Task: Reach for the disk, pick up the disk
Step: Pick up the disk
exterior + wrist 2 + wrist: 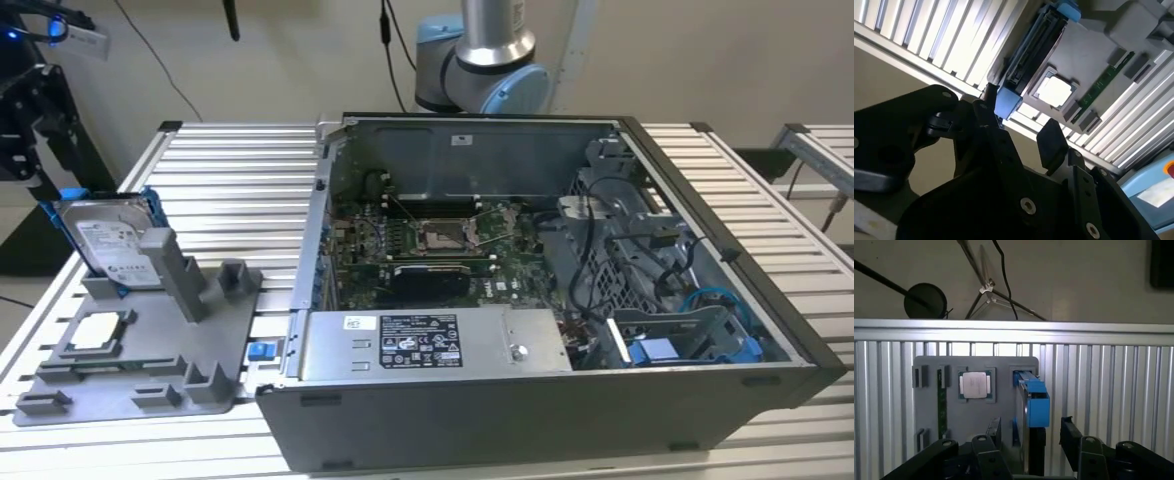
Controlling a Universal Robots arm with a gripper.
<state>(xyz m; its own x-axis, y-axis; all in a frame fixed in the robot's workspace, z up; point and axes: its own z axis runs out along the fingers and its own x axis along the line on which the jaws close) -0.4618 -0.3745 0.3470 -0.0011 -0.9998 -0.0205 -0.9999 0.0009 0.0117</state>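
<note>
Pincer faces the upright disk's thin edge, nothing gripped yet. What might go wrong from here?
1. The disk stands on edge in the grey holder with the open pincer facing it; a small offset might land a finger on the blue bracket.
2. The chip lies close beside the disk on that holder, so the finger on that side may strike it.
3. Closing on the plastic bracket rather than metal may let the disk slip.

- An open grey metal computer case [534,400] is set on a ribbed aluminium surface [227,180].
- A grey plastic fixture plate [200,350] is laid beside it.
- A small square silver chip [96,332] is seated in the plate.
</note>
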